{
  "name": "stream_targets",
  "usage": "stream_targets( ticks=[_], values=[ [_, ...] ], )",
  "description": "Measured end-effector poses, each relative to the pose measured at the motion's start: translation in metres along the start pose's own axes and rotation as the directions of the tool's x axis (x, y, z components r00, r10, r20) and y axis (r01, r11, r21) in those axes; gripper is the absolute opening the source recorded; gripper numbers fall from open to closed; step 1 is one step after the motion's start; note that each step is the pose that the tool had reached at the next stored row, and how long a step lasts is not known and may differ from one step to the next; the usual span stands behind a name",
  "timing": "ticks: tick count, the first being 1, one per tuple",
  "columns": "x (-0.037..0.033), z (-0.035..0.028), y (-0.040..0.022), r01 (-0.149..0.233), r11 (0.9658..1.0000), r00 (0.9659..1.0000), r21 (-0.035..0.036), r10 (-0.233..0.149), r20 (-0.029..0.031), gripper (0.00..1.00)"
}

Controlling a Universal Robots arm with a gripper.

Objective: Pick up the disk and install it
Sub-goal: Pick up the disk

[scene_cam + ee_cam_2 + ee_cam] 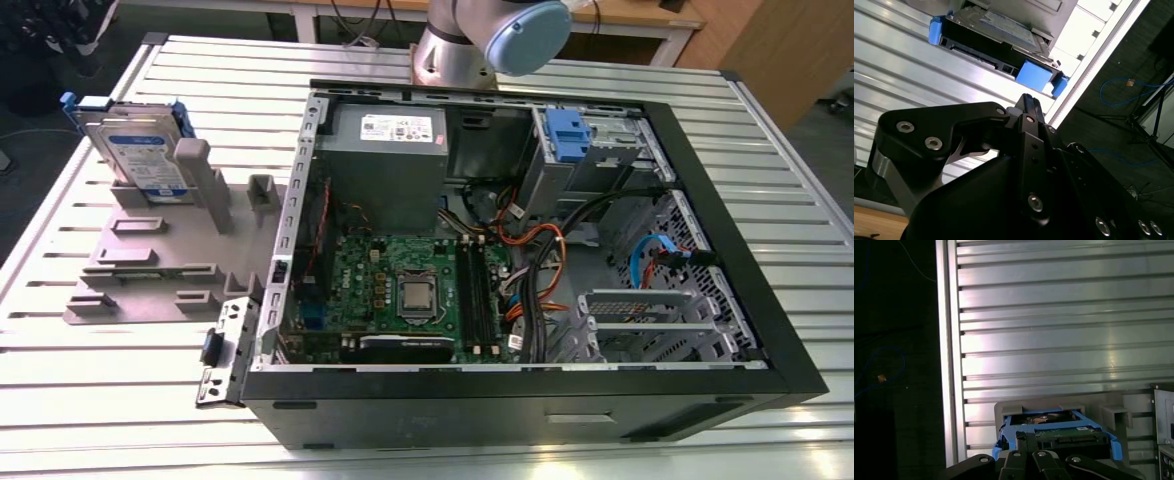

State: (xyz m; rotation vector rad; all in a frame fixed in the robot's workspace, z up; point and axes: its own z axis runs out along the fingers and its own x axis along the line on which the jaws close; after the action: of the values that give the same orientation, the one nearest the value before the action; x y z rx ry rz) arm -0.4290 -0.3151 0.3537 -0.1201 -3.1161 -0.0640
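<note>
A ribbed metal table [120, 400] carries a grey slotted stand [147, 265], with an open computer case [534, 405] just beside the stand, to the exterior view's right of it. The disk [138, 155] stands on edge in the stand (blue rails frame its silver body). In both wrist views the gripper [1025, 439] [1026, 99] hangs near the stand, pointed at the disk but apart from it, jaws closed together, holding nothing
</note>
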Motion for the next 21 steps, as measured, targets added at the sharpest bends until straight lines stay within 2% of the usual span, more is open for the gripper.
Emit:
stream_targets(
  ticks=[21],
  values=[
    [-0.0003,-0.0002,-0.0040,0.000,1.0000,1.0000,-0.0001,0.000,0.0000,0.11]
  ],
)
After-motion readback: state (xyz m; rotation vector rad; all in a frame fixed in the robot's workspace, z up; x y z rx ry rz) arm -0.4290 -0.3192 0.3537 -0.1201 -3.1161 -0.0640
